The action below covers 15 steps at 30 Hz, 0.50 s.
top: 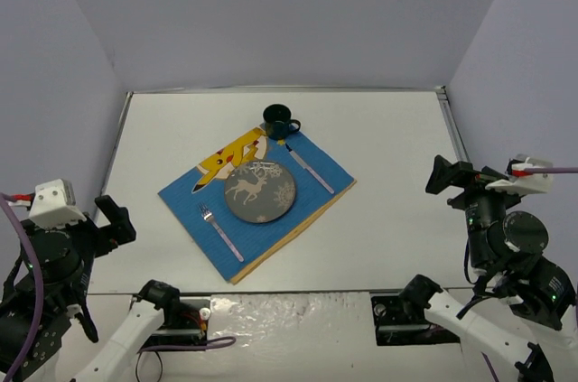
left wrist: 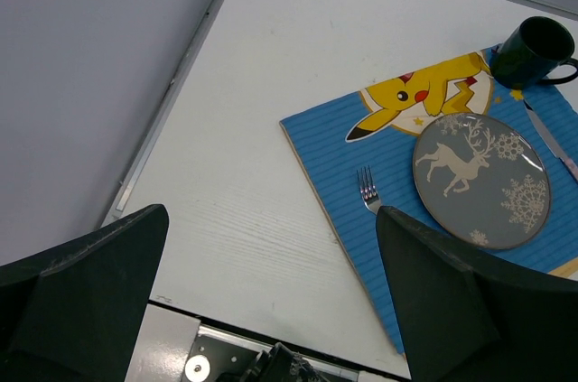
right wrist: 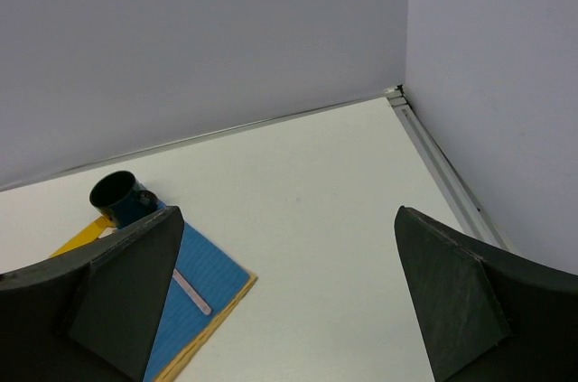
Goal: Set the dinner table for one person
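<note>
Spreads wide and white as the surface (top: 397, 129), reaching out ahead of both arms. Carries at its middle a blue placemat (top: 185, 194), laid askew, bearing a grey reindeer plate (top: 260, 192), with a fork (top: 221, 233) on the left arm's side, a knife (top: 312, 170) on the right arm's side and a dark mug (top: 278, 120) at the far corner. Lies below and ahead of the left fingers (left wrist: 90, 283), spread wide and holding nothing, near the left edge. Lies likewise beneath the right fingers (right wrist: 117, 292), also parted and empty, well apart from the placemat.
</note>
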### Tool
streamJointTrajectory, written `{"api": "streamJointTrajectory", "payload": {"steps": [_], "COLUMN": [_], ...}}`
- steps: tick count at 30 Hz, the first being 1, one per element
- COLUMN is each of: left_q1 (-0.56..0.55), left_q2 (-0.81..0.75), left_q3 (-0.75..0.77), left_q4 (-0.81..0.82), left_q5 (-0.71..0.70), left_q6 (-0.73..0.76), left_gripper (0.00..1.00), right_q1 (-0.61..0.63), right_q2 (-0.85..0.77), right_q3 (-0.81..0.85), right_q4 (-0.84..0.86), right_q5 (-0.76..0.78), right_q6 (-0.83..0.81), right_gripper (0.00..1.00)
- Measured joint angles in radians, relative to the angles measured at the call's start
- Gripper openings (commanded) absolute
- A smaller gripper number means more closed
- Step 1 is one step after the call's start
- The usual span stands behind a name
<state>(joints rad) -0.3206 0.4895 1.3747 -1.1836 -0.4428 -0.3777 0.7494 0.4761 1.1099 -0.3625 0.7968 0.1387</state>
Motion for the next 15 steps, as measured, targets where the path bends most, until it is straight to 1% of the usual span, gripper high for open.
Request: {"api": "streamJointTrajectory", "payload": {"steps": [5, 15], "left_q1": [0.0, 0.0], "left_q2": [-0.004, -0.007], "left_q3": [-0.021, -0.035], "left_q4": [-0.02, -0.023], "left_q5": [0.0, -0.005], "left_q6": [-0.005, -0.02], "left_gripper": [0.97, 0.97], "right_q1": [0.0, 0.002], "right_q2": [-0.037, -0.035], "right_q3": [-0.009, -0.013], "right_q4": [-0.018, -0.024], "right_q5": [0.017, 0.028], "right_q6": [-0.013, -0.034], "right_gripper": [1.0, 1.0]}}
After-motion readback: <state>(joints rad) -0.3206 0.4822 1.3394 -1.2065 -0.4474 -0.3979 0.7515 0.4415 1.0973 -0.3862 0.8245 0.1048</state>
